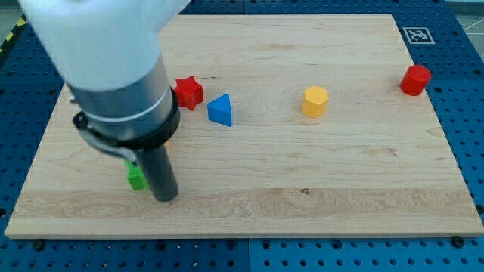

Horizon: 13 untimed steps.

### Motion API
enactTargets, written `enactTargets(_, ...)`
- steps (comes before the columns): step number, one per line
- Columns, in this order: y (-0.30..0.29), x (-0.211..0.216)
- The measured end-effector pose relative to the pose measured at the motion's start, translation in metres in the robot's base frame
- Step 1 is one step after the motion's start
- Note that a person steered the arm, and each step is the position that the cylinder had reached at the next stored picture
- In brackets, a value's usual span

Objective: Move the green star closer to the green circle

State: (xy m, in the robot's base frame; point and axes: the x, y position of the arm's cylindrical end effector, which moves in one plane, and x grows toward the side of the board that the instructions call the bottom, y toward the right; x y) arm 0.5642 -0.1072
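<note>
A small part of a green block shows at the view's lower left, mostly hidden behind my rod; I cannot make out its shape. My tip rests on the board just right of and slightly below this green block, touching or nearly touching it. No other green block shows; the arm's wide body covers the board's upper left.
A red star and a blue triangle lie just right of the arm. A yellow hexagon sits right of centre. A red cylinder stands near the right edge. The wooden board lies on a blue perforated table.
</note>
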Motion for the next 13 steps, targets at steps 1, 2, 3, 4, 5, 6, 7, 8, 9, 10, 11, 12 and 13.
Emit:
enactTargets(1,-0.001,-0.035)
enactTargets(2,-0.011,-0.053)
enactTargets(3,-0.022,-0.053)
enactTargets(4,0.008,-0.041)
enactTargets(5,0.011,-0.027)
enactTargets(6,0.009,-0.025)
enactTargets(7,-0.01,-0.023)
enactTargets(8,-0.028,-0.023)
enactTargets(9,-0.043,-0.023)
enactTargets(10,-0.044,-0.019)
enactTargets(11,-0.037,0.009)
enactTargets(12,-0.049,0.024)
enactTargets(13,-0.067,0.024)
